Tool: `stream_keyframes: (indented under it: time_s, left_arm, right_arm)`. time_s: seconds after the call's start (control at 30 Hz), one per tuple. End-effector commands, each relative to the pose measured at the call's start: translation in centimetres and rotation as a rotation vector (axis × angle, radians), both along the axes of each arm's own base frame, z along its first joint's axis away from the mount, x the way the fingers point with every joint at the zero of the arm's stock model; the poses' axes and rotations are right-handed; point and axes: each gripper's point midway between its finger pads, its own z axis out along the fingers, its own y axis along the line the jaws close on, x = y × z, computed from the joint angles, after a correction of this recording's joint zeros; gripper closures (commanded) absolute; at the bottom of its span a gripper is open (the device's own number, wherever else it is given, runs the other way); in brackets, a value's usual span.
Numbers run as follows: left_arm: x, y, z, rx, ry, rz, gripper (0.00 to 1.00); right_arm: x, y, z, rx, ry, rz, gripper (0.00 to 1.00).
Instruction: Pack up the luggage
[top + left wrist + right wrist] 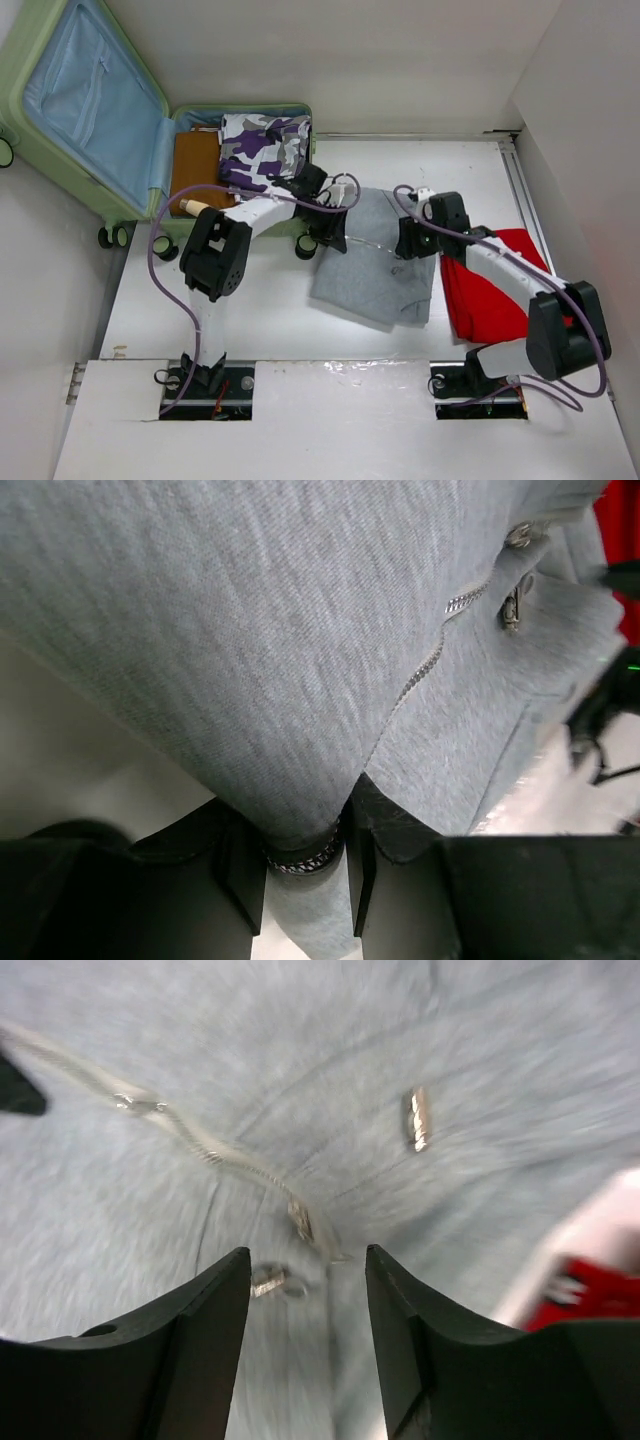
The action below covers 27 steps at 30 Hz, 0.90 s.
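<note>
luggage (85,100): far left, lid swung open to the left
in luggage: folded top (262,145) on right, flat pack (195,165) just left of it
zip jacket (375,270): mid counter (250,310), right of luggage's near corner
loose cloth (490,295): right of zip jacket, narrow gap between
left claw (305,865): jacket's far-left edge
right claw (308,1290): above jacket's right half

The luggage (14,95) has a pale green ribbed shell, a light blue lining (90,100) and black-and-green wheels (110,237). Inside the luggage lie a camouflage garment (262,145) in purple, white and grey and a plain tan-brown item (195,165). Just right of the luggage, on the white table (260,310), spreads a heather-grey garment (375,265) with a silver zip (425,670). Farther right of the luggage is a solid red cloth (490,290).
</note>
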Motion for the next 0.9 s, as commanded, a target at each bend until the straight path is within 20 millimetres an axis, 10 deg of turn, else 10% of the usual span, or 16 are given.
stream_keyframes:
  time_s: [0.0, 0.37, 0.6, 0.87]
  left_arm:
    - [3.0, 2.8, 4.6, 0.16, -0.242, -0.031, 1.0]
    - [11.5, 5.8, 16.8, 0.468, -0.78, 0.136, 1.0]
    - [14.8, 8.2, 25.8, 0.621, -1.039, 0.257, 1.0]
    - [15.9, 14.0, 30.2, 0.791, -1.116, 0.348, 1.0]
  right_arm:
    - [1.7, -1.5, 6.4, -0.085, -0.142, 0.03, 0.45]
    - [2.5, -6.1, 13.8, -0.111, -0.308, -0.064, 0.43]
    - [1.9, -7.0, 14.8, -0.119, -0.322, -0.082, 0.42]
    - [1.7, -7.9, 15.3, -0.133, -0.335, -0.102, 0.42]
